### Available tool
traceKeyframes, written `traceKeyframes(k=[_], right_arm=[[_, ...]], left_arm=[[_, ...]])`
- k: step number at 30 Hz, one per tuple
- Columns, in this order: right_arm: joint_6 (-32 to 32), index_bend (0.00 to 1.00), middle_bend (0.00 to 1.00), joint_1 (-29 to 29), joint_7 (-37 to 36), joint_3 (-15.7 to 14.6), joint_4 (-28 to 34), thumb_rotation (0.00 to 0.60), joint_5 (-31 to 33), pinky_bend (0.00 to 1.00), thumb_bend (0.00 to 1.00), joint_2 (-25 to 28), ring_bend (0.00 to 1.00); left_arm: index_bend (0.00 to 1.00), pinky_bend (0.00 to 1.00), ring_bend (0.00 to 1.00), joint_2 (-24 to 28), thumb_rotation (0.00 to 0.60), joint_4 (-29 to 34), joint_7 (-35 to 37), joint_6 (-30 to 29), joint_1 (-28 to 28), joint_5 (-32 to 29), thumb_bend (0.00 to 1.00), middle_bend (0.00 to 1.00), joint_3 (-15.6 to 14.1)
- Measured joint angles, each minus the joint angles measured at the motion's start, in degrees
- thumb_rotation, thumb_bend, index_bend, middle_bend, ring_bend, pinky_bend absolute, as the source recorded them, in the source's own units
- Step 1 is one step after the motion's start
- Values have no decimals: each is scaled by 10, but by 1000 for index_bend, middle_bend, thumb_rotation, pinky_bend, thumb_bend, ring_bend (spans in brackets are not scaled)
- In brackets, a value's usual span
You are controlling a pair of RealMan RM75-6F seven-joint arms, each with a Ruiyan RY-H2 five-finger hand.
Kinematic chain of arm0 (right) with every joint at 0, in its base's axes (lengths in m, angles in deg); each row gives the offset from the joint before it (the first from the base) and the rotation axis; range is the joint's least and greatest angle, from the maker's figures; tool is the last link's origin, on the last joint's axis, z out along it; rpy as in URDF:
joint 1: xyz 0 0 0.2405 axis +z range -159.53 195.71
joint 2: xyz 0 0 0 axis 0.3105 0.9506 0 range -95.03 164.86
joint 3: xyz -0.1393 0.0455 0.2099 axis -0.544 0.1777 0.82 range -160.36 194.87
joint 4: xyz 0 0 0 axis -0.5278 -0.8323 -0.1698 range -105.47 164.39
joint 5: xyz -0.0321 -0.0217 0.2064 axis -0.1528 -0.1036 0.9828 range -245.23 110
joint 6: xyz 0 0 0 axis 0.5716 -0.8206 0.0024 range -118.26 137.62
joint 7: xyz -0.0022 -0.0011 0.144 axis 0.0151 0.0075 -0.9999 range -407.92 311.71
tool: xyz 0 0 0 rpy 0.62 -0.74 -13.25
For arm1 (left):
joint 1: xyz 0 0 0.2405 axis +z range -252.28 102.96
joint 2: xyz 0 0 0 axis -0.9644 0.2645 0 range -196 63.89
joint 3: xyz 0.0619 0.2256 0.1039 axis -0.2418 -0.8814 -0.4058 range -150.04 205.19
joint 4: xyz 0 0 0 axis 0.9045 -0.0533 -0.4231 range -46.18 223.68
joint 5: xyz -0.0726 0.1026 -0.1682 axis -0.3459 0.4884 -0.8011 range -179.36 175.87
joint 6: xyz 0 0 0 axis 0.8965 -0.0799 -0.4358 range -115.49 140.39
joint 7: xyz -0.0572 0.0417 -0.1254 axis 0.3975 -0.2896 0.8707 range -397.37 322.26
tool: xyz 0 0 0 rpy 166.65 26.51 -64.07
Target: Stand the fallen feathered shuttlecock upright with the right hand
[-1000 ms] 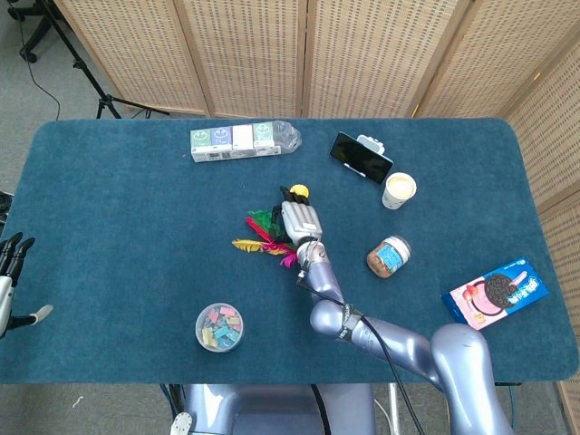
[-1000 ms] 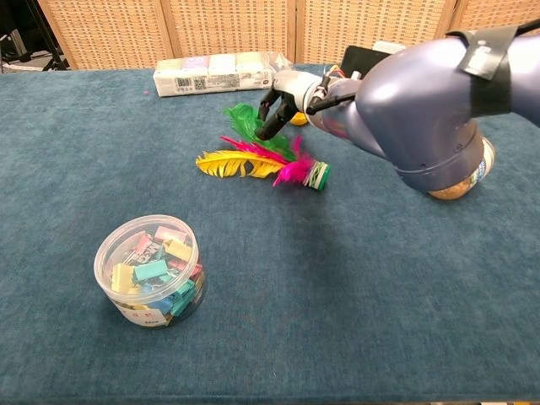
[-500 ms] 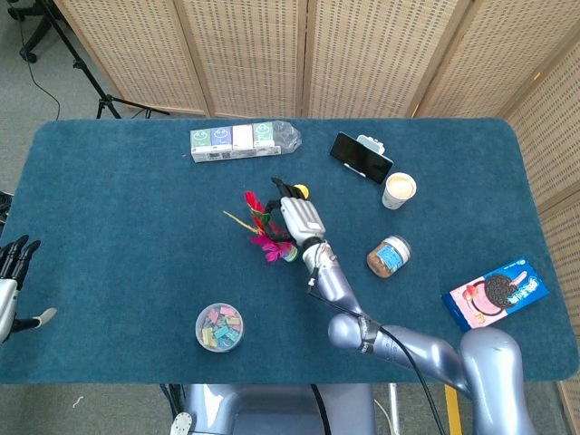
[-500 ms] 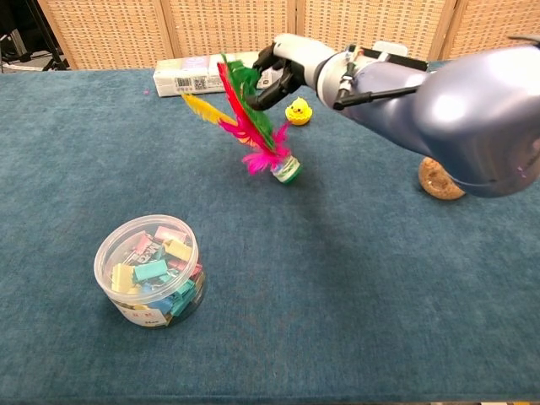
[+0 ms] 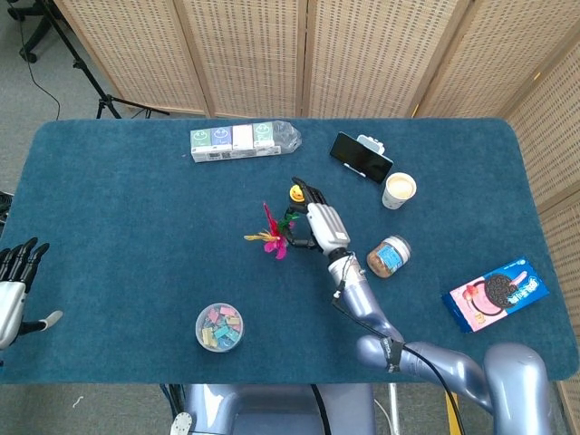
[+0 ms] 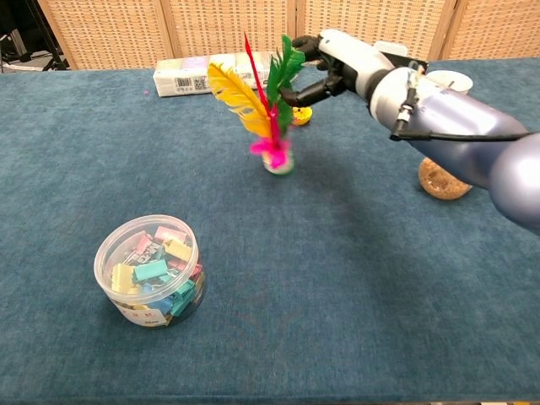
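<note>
The feathered shuttlecock (image 6: 268, 118) stands upright on its green base near the table's middle, its yellow, red, green and pink feathers pointing up. From above it shows as a small bunch of feathers (image 5: 271, 238). My right hand (image 6: 331, 61) reaches in from the right and pinches the tip of the green feather; the head view has this hand (image 5: 323, 224) just right of the shuttlecock. At the table's left edge my left hand (image 5: 15, 285) hovers with fingers apart and holds nothing.
A small yellow duck (image 6: 299, 115) sits just behind the shuttlecock. A clear tub of coloured clips (image 6: 152, 271) stands at front left. A tissue pack (image 5: 237, 139), phone (image 5: 361, 156), paper cup (image 5: 399, 189), jar (image 5: 388, 256) and cookie box (image 5: 497, 292) lie around.
My right hand lifted the shuttlecock by its feathers from lying flat, through a tilt, to upright on its base. The hand and arm swung to the right.
</note>
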Motion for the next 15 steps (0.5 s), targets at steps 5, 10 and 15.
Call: traceKeyframes(k=[5, 10, 15], right_arm=[[10, 710, 24, -14, -24, -8, -20, 600, 0, 0, 591, 2, 0], [15, 535, 5, -27, -50, -16, -22, 600, -14, 0, 569, 15, 0], [20, 39, 0, -39, -80, -31, -7, 600, -51, 0, 491, 41, 0]], left_arm=[[0, 0, 0, 0, 600, 2, 1, -4, 2, 5, 0, 0, -2], [0, 0, 0, 0, 600, 1, 1, -4, 2, 6, 0, 0, -3], [0, 0, 0, -1, 600, 2, -2, -4, 1, 8, 0, 0, -4]])
